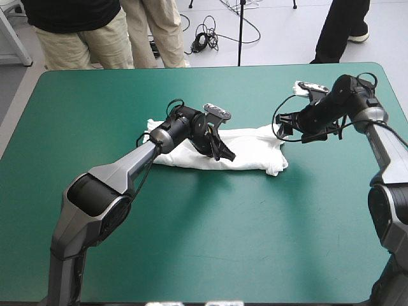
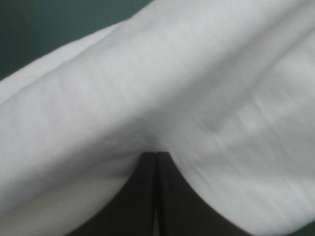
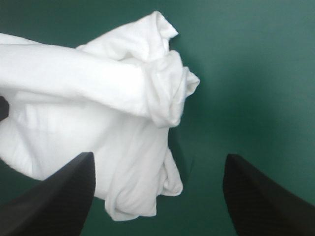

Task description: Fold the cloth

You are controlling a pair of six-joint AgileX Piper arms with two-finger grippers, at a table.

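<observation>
The white T-shirt [image 1: 255, 148] lies as a long folded band across the middle of the table. My left gripper [image 1: 224, 153] is down on the band's middle near its front edge. In the left wrist view its fingers meet in a point, shut and resting on the T-shirt [image 2: 197, 88], and the cloth bulges over the left gripper [image 2: 156, 158]. My right gripper [image 1: 284, 130] hovers just past the band's right end. It is open [image 3: 158, 156], and the crumpled end of the T-shirt [image 3: 98, 98] lies ahead of it, nearer one finger.
The teal-green cover [image 1: 210, 242] runs wide between the shirt and the table's front edge. The table's right edge [image 1: 398, 102] is close behind my right arm.
</observation>
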